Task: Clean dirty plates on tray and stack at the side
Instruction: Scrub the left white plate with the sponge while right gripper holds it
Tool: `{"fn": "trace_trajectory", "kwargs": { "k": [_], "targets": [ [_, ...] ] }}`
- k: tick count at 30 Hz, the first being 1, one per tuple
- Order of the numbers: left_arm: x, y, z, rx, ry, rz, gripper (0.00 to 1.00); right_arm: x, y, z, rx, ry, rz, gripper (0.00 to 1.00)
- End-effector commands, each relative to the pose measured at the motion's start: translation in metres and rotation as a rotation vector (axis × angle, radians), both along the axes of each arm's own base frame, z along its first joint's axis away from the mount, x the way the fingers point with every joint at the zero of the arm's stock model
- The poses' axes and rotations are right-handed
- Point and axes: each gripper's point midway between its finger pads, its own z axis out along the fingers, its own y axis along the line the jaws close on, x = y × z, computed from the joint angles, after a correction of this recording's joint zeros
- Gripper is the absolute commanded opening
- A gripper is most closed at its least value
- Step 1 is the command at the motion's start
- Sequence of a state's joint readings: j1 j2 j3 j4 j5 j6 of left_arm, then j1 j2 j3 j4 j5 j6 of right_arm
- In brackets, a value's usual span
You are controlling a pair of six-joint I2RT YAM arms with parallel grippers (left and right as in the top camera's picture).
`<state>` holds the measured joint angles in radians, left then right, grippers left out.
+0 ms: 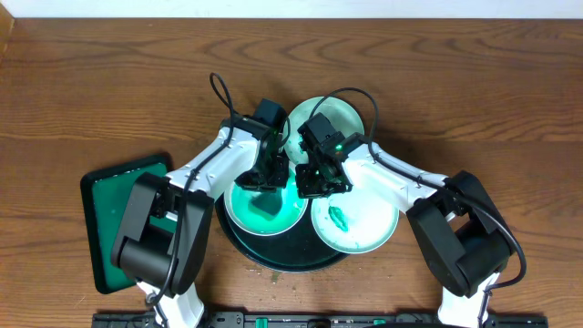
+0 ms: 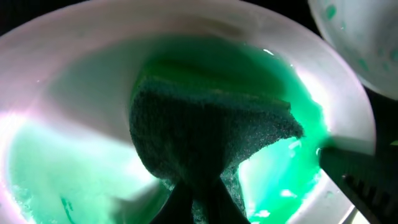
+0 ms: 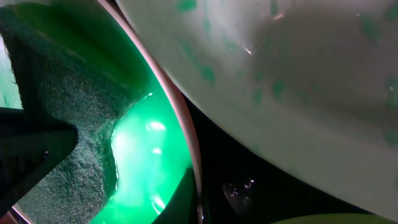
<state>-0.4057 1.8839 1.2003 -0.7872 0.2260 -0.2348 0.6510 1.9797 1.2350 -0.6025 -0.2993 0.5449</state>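
Observation:
A black round tray (image 1: 284, 258) holds a plate (image 1: 244, 211) glowing green on the left and a white plate (image 1: 364, 232) with a green smear on the right. A third plate (image 1: 339, 117) lies on the back part of the tray. My left gripper (image 1: 267, 178) is shut on a dark green sponge (image 2: 205, 130) pressed into the left plate (image 2: 68, 93). My right gripper (image 1: 317, 182) is shut on that plate's right rim (image 3: 184, 134); its finger shows in the left wrist view (image 2: 357, 177). The speckled white plate (image 3: 298, 81) lies beside the rim.
A green rectangular tray (image 1: 118, 219) lies at the table's left, next to the left arm. The two arms meet over the black tray, close together. Bare wooden table (image 1: 474, 82) spreads to the back and right.

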Motion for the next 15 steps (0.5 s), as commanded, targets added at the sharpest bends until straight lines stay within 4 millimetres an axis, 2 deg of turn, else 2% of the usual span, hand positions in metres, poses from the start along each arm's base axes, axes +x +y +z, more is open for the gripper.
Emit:
{"fn": "trace_trajectory", "kwargs": {
  "k": [1,6,9,15],
  "targets": [
    [0.015,-0.005,-0.002,-0.017,-0.019,0.019,0.07,-0.012,-0.013,-0.021,-0.072,0.047,-0.002,0.01],
    [0.037,0.037,0.006,0.107,-0.100,0.107,0.07,-0.013,-0.014,-0.021,-0.075,0.051,-0.001,0.01],
    [0.048,0.060,0.018,0.155,-0.155,0.155,0.07,-0.012,-0.014,-0.021,-0.074,0.049,-0.001,0.01],
    [0.060,0.093,0.040,0.229,-0.235,0.221,0.07,-0.012,-0.013,-0.021,-0.073,0.048,-0.002,0.01]
  ]
}}
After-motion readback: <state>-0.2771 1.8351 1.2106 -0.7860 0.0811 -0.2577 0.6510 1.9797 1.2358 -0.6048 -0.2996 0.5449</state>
